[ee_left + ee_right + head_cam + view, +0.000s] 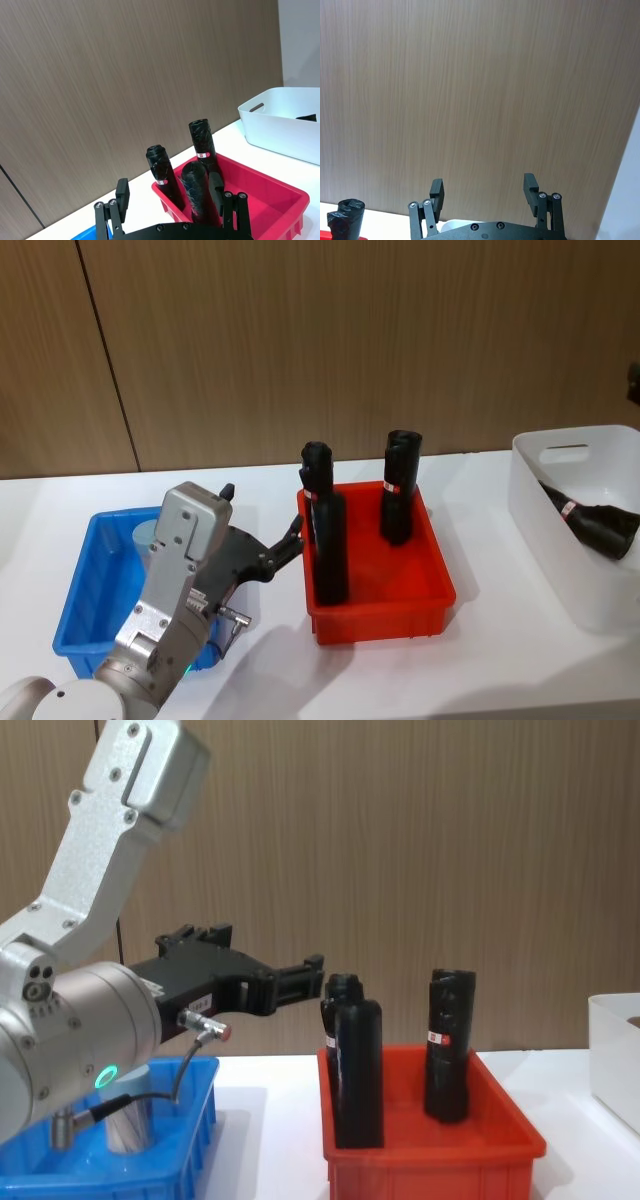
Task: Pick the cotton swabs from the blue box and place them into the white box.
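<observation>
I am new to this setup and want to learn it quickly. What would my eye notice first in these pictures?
First, the red bin at the middle of the white table, with tall black bottles standing in it. Next, the left gripper, open, held above the blue box on the left and pointing toward the bottles. On the right stands the white box, with one black bottle lying inside.

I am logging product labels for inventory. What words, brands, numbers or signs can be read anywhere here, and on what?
No text can be read.
Black bottles in the red bin: small red-and-white bands, print too small to read.
Black bottle in the white box: the same band, unreadable.
Left hand: a small white sticker on its body, too small to read.
Blue box, cotton swabs: no visible lettering.
</observation>
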